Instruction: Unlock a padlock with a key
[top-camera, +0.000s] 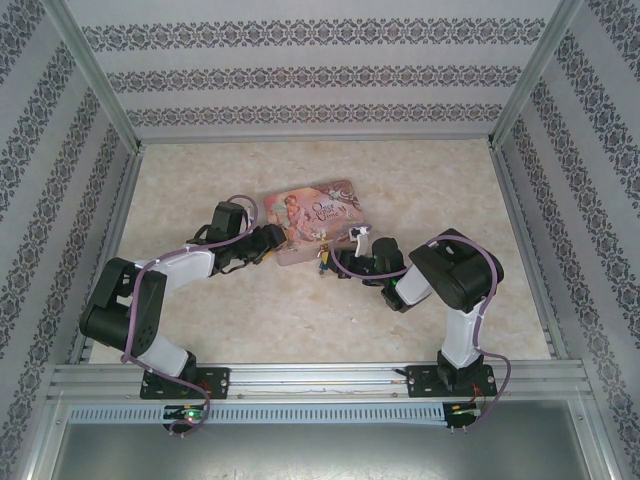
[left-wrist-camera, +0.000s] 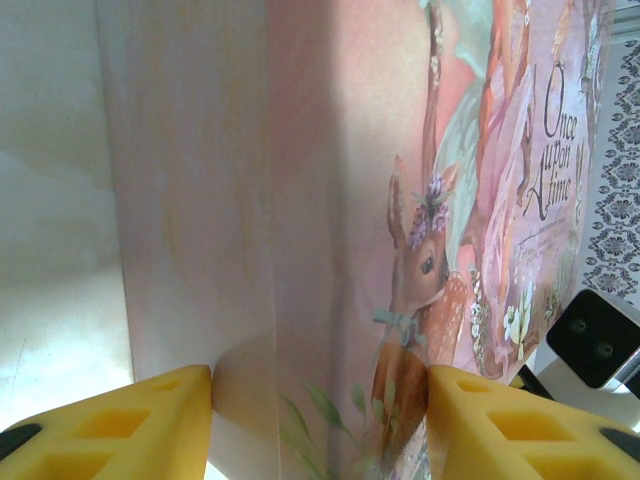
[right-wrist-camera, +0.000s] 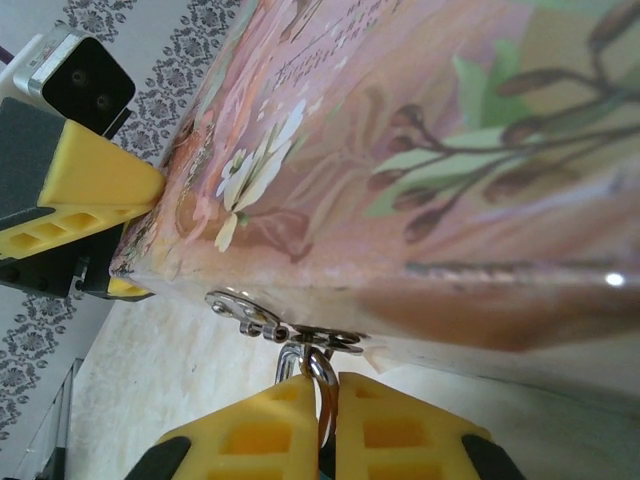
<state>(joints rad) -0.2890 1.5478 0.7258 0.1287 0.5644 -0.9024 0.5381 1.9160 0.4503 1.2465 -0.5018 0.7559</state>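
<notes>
R claw (right-wrist-camera: 322, 386) clenched on padlock (right-wrist-camera: 316, 366) shackle, at tin's 6 o'clock edge, above worktop (top-camera: 300, 320). Shackle thru hasp (right-wrist-camera: 262, 318): looks locked. L claw (left-wrist-camera: 320, 380) grasps pink tin (top-camera: 320, 212) at 9 o'clock end. Key insert + turn prob. left to do.

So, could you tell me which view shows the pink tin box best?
The top external view: the pink tin box appears whole, lid up. The left wrist view gives a close-up of its lid inside the left gripper; the right wrist view shows one edge and the hasp holding the padlock, pinched by the right gripper.
</notes>
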